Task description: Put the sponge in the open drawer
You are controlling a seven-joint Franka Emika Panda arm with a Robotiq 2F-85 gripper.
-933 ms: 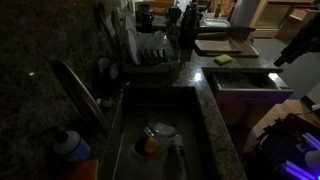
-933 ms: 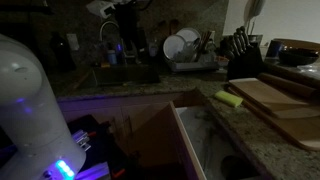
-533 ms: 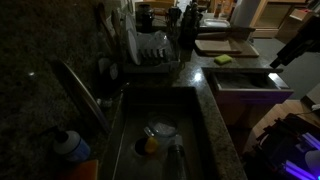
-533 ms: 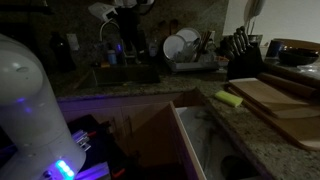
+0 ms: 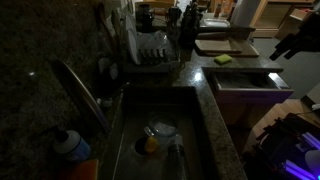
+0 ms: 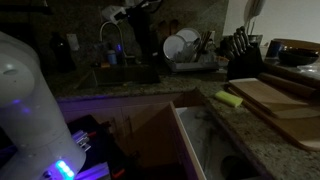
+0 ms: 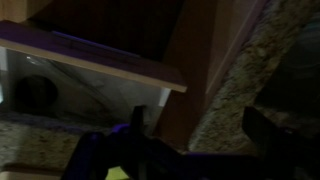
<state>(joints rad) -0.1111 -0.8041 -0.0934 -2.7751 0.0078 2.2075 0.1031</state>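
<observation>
Sponge [image 5: 222, 60]: a small, flat, yellow-green rectangle lying on the speckled granite counter [image 5: 215, 130]. It sits between the tan cutting board [image 5: 225, 46] and the open drawer [image 5: 248, 88], near the counter's edge. An exterior view shows it [image 6: 228, 98] just beside the stacked wooden boards [image 6: 270, 98], with the drawer's pale rim [image 6: 185, 135] lower down.

From the left, the steel sink [image 5: 150, 110] is smooth and deep, with a round dish on its floor. Behind it a wire dish rack [image 5: 152, 52] holds upright plates. Next come the sponge and the wide, shallow drawer, which has a brown wooden front and a pale interior. Furthest right is the gripper [image 5: 283, 48], hanging out past the drawer and well apart from the sponge.

In the wrist view the gripper [image 7: 200, 135] looks down on the drawer rim [image 7: 90, 62] and the counter's mottled stone [image 7: 240, 80]. Its dark fingers appear spread wide with nothing between them, though the light is poor.

The likely risks:
- **Sliding:** the sponge is thin and light, so a finger arriving off-centre would probably slide it along the polished stone. It could go under the board's edge or off the counter.
- **Descent:** coming down too far would grind the fingertips on hard granite.
- **Grip:** the sponge is soft, so a shallow pinch may squash it and let it spring free.
- **Release:** letting go too early could leave the sponge on the narrow rim rather than inside the drawer.
</observation>
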